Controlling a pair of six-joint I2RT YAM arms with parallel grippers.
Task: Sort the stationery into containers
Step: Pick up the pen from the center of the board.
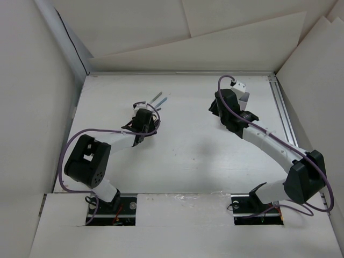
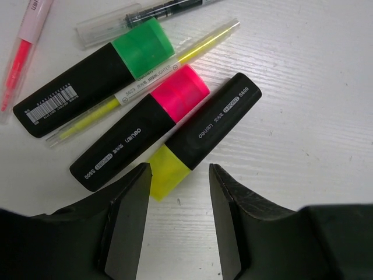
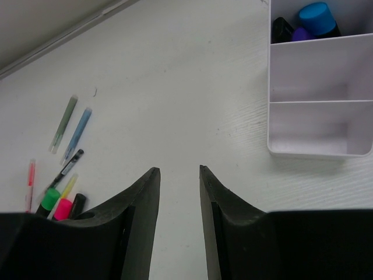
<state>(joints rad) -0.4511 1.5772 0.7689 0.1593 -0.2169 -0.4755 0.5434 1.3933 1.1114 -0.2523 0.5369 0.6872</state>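
Note:
A cluster of stationery lies under my left gripper [image 2: 179,175]. Its jaws stand open just above the table, with the yellow end of a black highlighter [image 2: 204,129] poking between the fingertips but not gripped. Beside it lie a pink-capped highlighter [image 2: 140,129] and a green-capped highlighter [image 2: 87,81]. A thin yellow pen [image 2: 145,79], a thin pink pen [image 2: 20,52] and a clear-capped dark pen [image 2: 134,17] lie with them. My right gripper [image 3: 179,170] is open and empty, left of the divided white container [image 3: 317,87]. The container's far compartment holds a blue-capped highlighter [image 3: 317,16] and a purple one [image 3: 302,34].
A green pen [image 3: 63,123] and a blue pen [image 3: 77,134] lie apart from the cluster, further back. From above, the left gripper [image 1: 142,113] sits over the pile, the right gripper [image 1: 217,110] beside the container [image 1: 244,98]. White walls enclose the table; a rail [image 1: 285,118] runs along its right side.

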